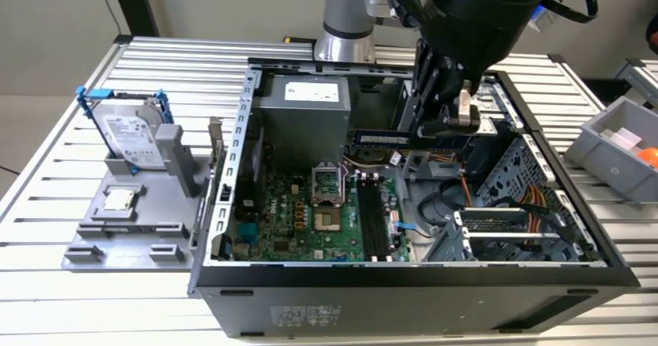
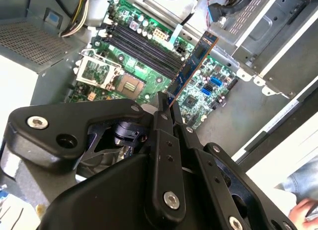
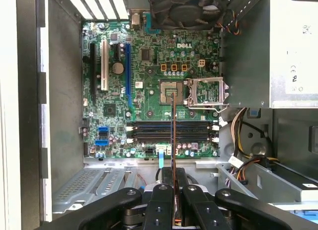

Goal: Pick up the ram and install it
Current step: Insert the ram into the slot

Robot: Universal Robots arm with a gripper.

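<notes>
The ram (image 1: 383,137) is a thin bluish-green stick, held level above the open computer case. My gripper (image 1: 451,126) is shut on the middle of it. In the second wrist view the ram (image 2: 194,66) juts out from the gripper (image 2: 166,108) over the green motherboard (image 2: 149,76). In the first wrist view the ram (image 3: 173,135) shows edge-on as a thin line rising from the gripper (image 3: 173,176). There it crosses the black memory slots (image 3: 149,132) at a right angle. The slots (image 1: 372,215) lie well below the stick and look vacant.
The case walls (image 1: 231,176) ring the motherboard, with a grey power supply (image 1: 303,111) at the back and a drive cage with cables (image 1: 514,207) at the exterior view's right. A hard drive in a blue frame (image 1: 129,134) and a small chip (image 1: 120,199) sit on a grey fixture outside. A grey bin (image 1: 617,142) stands far right.
</notes>
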